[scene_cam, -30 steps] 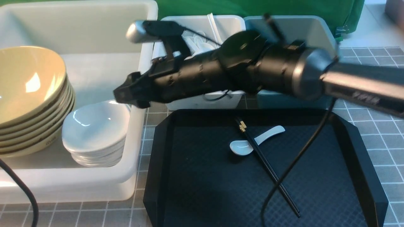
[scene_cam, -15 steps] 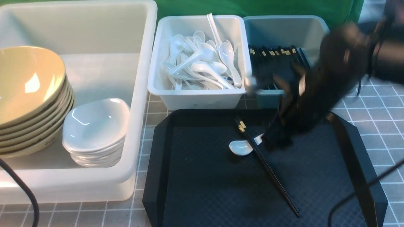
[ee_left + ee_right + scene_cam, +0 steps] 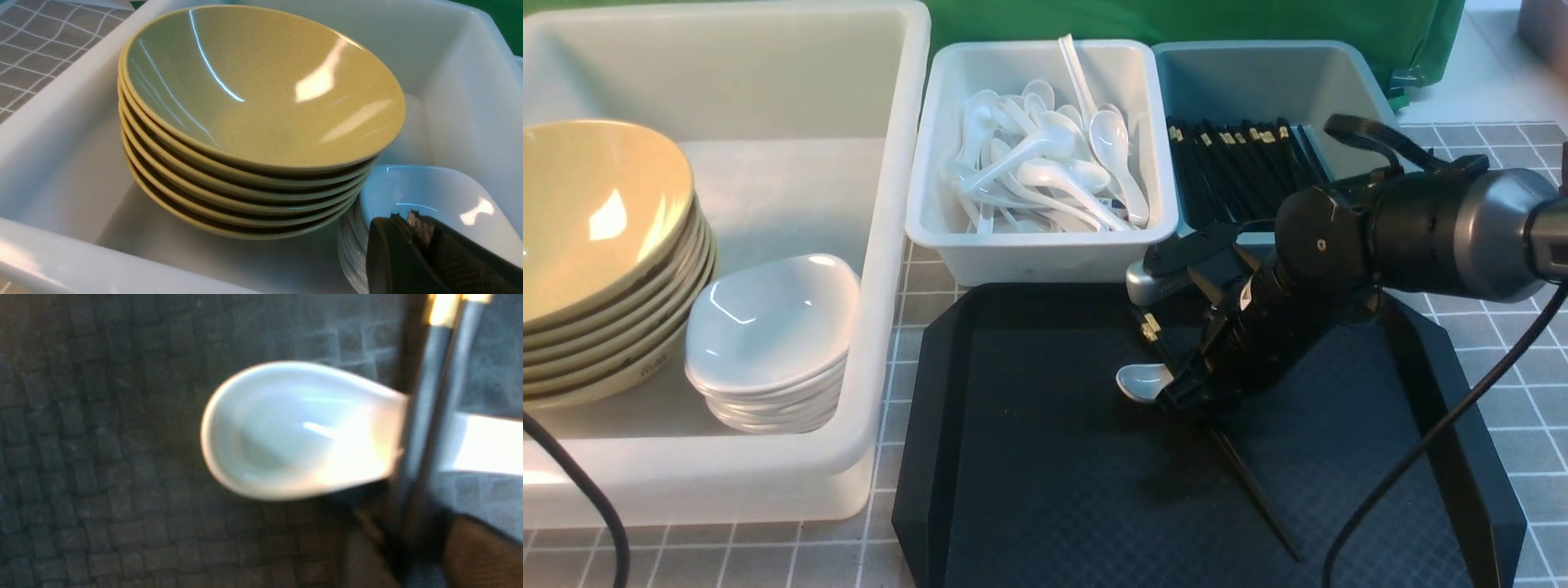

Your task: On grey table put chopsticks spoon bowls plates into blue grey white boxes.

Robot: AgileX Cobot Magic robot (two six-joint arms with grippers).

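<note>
Front view: bench (image 3: 1523, 343) fills the frame edges, grey grid. White box (image 3: 886, 245) takes the left half. Black tray (image 3: 1045, 490) sits lower ctr-right.

Right arm (image 3: 1421, 229) comes in from the right edge. 1 s ago it stretches across to the white box's rim, blurred. Half a sec ago it's mid-swing over the upper right. Now it's down on the tray, steady.

Bowls (image 3: 596, 245) are stacked at the far left inside the white box, plates (image 3: 768, 343) stacked just beside them. Neither stack shifts across the 3 frames.

Pale grey box (image 3: 1045, 257), upper ctr, holds a heap of spoons (image 3: 1045, 171). Blue-grey box (image 3: 1258, 73), upper right, holds a row of black sticks (image 3: 1233, 159).

Right hand (image 3: 1176, 396) sits at tray ctr, right where the chopsticks (image 3: 1258, 498) cross the spoon (image 3: 1141, 382) handle. Can't tell if it's apart or clamped; tips are hidden in front view, and the right wrist view is blurred. Left hand (image 3: 408, 249) is in the left wrist view only, over the plates, fingers together, empty.

Chopsticks and spoon are in approx the same pos as before, both on the tray, not boxed.

Meaning, as I read it: bowls + plates done, a pick on the last 2 items is starting. The crossing is the risk; grabbing one may drag the other.
</note>
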